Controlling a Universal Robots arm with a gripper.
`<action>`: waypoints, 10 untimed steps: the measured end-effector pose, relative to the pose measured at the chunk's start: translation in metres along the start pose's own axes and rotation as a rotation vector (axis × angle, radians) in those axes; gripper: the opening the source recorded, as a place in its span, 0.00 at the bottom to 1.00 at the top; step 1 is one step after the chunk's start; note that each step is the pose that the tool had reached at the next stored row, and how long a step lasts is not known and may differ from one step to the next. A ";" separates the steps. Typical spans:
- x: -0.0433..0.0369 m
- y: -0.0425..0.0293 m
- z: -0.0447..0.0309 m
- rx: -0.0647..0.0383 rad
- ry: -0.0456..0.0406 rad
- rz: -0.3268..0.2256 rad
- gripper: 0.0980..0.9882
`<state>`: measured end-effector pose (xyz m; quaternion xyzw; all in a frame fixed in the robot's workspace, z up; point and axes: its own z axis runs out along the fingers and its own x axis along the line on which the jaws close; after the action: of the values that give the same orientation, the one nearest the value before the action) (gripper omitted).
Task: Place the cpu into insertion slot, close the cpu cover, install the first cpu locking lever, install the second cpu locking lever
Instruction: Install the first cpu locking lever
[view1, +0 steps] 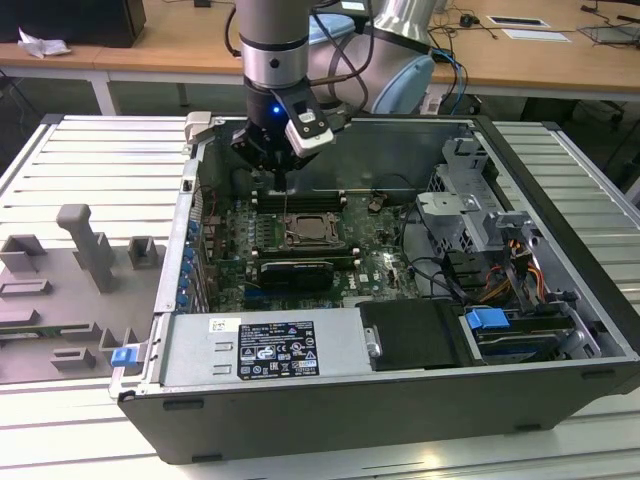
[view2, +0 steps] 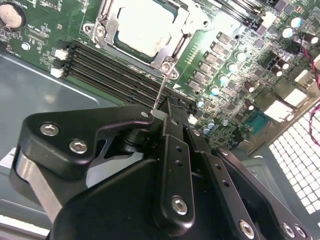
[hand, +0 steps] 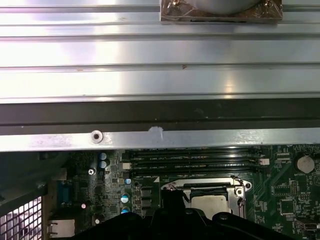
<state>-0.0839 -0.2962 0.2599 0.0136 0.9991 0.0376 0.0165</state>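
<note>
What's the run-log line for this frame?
chip: seated in socket | cover: down over chip | gripper: above memory slots, holding a thin lever rod

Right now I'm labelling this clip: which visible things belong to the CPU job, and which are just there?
Job:
- pale silver square cpu, seated in the insertion slot
- silver metal cpu cover, down around it
- thin wire locking lever
- black gripper above the lever

Bystanders:
- long black memory slots
- black graphics card
- grey fixture blocks

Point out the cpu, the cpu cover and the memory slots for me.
cpu (view2: 141, 26): second wrist view, middle of its pale top face.
cpu cover (view2: 176, 31): second wrist view, silver frame edge beside the chip.
memory slots (view2: 112, 67): second wrist view, middle of the long black rows.
</note>
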 end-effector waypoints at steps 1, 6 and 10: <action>-0.0012 0.0000 0.0001 0.000 0.0000 0.000 0.01; -0.0054 0.0001 0.0004 0.000 0.0000 0.000 0.01; -0.0077 0.0002 0.0007 0.000 0.0000 0.000 0.01</action>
<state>-0.0762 -0.2962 0.2595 0.0137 0.9991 0.0376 0.0165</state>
